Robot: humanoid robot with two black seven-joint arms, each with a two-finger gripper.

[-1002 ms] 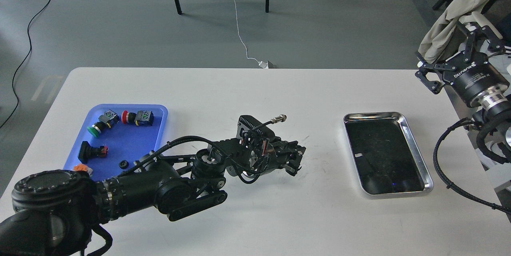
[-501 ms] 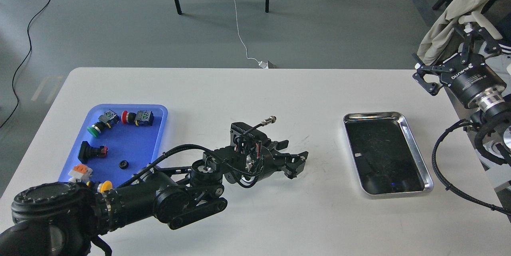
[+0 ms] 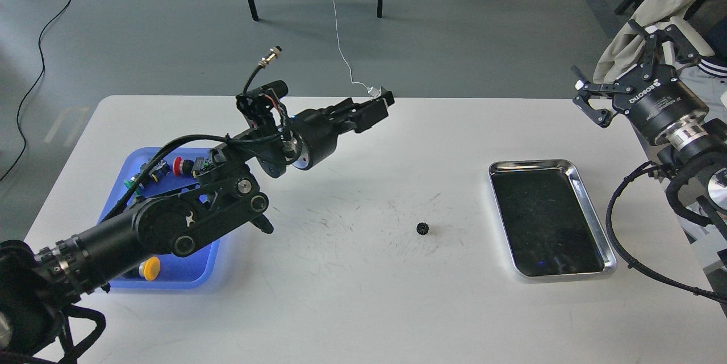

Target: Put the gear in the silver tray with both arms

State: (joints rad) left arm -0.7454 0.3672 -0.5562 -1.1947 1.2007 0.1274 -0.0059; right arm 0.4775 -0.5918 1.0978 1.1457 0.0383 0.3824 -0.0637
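A small black gear (image 3: 422, 228) lies alone on the white table, a short way left of the silver tray (image 3: 534, 164), whose dark mirror-like bottom holds nothing. My left gripper (image 3: 379, 104) is raised high over the table's far middle, well up and left of the gear, open and empty. My right gripper (image 3: 616, 68), marked ROBOTIQ, hangs open and empty past the table's right far corner, above and right of the silver tray.
A blue plastic tray (image 3: 170, 281) at the left holds several push buttons and small parts, partly hidden by my left arm. A yellow cap (image 3: 150, 268) lies in it. Chair legs and cables stand on the floor beyond the table.
My left gripper let go of the gear on the table, then rose and swung back to the far middle. My right gripper shifted slightly left and up.
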